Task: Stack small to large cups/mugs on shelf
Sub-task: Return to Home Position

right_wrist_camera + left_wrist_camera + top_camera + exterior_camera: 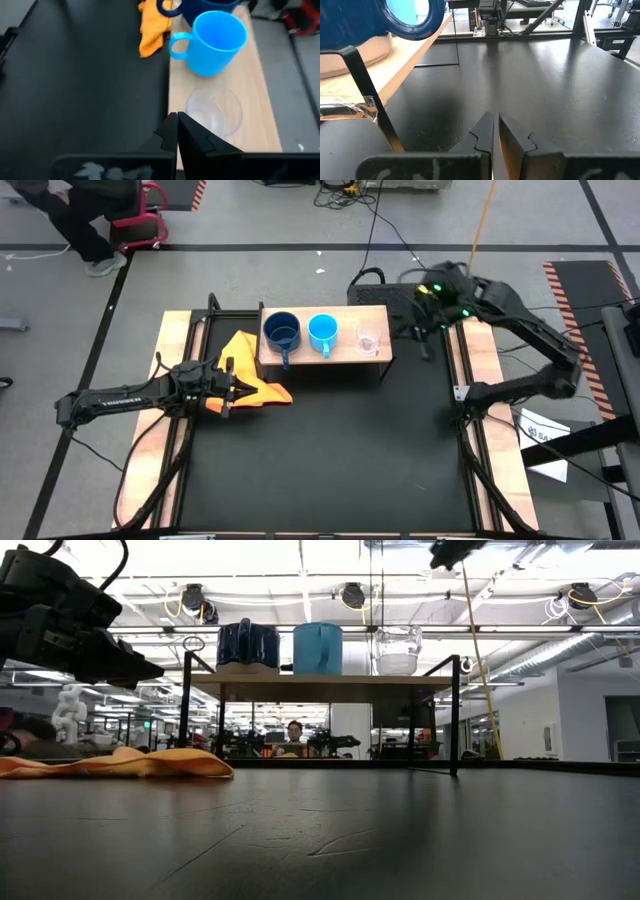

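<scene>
Three cups (322,332) line the shelf (345,356); right hand (176,120), clenched empty, hangs at its three o'clock; left hand (496,122), clenched, above cloth (245,352) at eight.

Grey floor (260,220) fills the high view's top, cables (340,192) upper centre, a red stool (140,222) upper left. Ceiling lights (260,570) span the low view's top.

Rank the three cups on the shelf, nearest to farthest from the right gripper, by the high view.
1. The clear glass cup, right end of the light-wood shelf, by the right gripper.
2. The light blue mug, middle.
3. The dark blue mug, left end.
</scene>
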Robot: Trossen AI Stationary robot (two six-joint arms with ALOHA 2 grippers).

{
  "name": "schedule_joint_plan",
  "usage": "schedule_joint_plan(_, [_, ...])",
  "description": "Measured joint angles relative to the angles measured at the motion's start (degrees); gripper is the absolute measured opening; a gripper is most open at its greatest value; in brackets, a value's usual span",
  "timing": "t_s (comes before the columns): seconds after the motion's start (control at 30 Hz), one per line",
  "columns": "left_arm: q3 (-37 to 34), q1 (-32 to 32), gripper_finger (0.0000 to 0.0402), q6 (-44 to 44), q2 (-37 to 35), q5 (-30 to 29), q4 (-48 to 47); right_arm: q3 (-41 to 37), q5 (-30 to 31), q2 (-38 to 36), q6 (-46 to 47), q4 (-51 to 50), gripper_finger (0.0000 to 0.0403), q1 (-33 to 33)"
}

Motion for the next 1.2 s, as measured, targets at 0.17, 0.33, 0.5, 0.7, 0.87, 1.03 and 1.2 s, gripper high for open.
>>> schedule_joint_plan(0.17, [0.00, -0.01, 0.0031, 0.00, 0.00, -0.01, 0.00, -11.86, 0.14, -11.41, 3.60, 6.29, 0.0000, -0.07])
schedule_joint_plan(0.33, [0.00, 0.00, 0.0031, 0.00, 0.00, -0.04, 0.00, -20.25, 0.11, -20.13, 8.48, 11.76, 0.0000, -0.05])
schedule_joint_plan(0.5, [0.00, 0.00, 0.0031, -0.02, 0.00, -0.04, 0.00, -26.49, -0.02, -25.73, 10.96, 15.14, 0.0000, 0.01])
schedule_joint_plan(0.7, [0.00, 0.01, 0.0031, -0.13, 0.00, -0.06, 0.00, -36.22, -5.63, -30.74, 13.80, 26.04, 0.0000, 0.01])
schedule_joint_plan(0.87, [0.00, 0.00, 0.0031, -0.19, 0.00, -0.08, 0.00, -41.78, -6.14, -32.30, 15.10, 30.57, 0.0000, 0.03])
schedule_joint_plan(1.03, [0.00, -0.01, 0.0031, -0.18, 0.00, -0.08, 0.01, -47.76, -7.39, -34.70, 15.94, 31.88, 0.0000, 0.52])
schedule_joint_plan(1.2, [0.00, -0.01, 0.0031, -0.20, 0.02, -0.06, 0.01, -55.89, -7.37, -40.41, 21.43, 41.44, 0.0000, 0.52])
